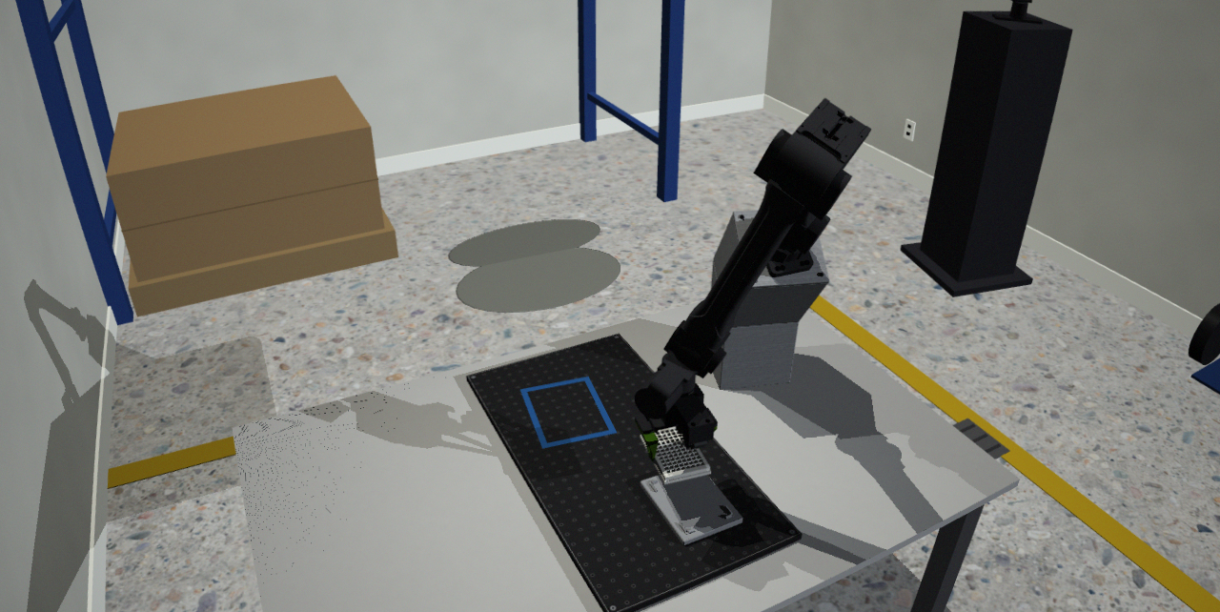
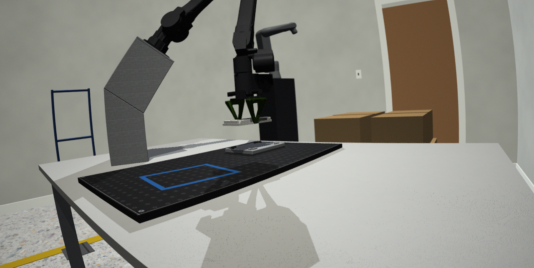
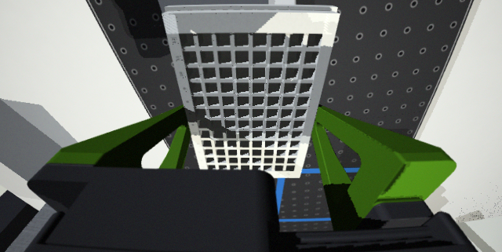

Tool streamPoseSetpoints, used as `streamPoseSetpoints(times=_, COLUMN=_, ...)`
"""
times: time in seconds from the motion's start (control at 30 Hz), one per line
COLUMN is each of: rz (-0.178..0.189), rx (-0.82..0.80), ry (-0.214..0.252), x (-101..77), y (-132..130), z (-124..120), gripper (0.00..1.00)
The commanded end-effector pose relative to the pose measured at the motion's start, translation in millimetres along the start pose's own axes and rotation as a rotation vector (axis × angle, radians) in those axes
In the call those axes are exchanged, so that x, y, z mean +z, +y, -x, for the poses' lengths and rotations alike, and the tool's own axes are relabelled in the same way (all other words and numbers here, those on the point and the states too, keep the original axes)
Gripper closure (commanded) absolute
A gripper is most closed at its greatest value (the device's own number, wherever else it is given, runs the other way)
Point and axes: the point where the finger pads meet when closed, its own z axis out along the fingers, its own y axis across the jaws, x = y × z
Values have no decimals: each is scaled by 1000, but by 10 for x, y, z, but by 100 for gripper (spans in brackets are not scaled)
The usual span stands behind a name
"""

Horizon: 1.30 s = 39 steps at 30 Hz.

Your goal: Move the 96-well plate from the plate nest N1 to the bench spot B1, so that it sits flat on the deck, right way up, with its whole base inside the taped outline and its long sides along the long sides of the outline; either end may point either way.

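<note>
The plate nest [image 2: 255,147] is lying flat on the black perforated deck [image 2: 298,153] near its far end, and nothing is sitting in its recess; in the top view its grey tray [image 1: 692,511] is showing bare. The 96-well plate [image 2: 247,120] is hanging in the air above the nest, wells facing up and roughly level, well clear of the deck. In the wrist view the plate [image 3: 247,87] is filling the middle of the picture, its grid of square wells open and no liquid visible in them.

The gripper [image 2: 246,111] is pinching the plate across its short width, one green finger [image 3: 129,142] pressing against one long side and the other green finger [image 3: 376,154] against the opposite long side. The fingers are pointing straight down from the black wrist.

The arm is rising from a grey angled pedestal [image 2: 128,102] at the back edge of the table [image 2: 391,199], reaching up and over, then dropping nearly vertically to the wrist above the nest.

The blue taped outline [image 2: 189,175] is lying on the deck well apart from the plate, toward the deck's other end, with only bare deck inside it. In the top view the outline [image 1: 567,411] is sitting beside the arm's forearm.
</note>
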Motion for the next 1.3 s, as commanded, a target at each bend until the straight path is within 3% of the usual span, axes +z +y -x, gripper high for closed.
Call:
streamPoseSetpoints(times=0.0, rz=-12, rx=-5, ry=4, x=-12, y=-94, z=-181, gripper=100)
streamPoseSetpoints(times=1.27, rz=-2, rx=5, ry=8, x=10, y=-536, z=-1233, gripper=100)
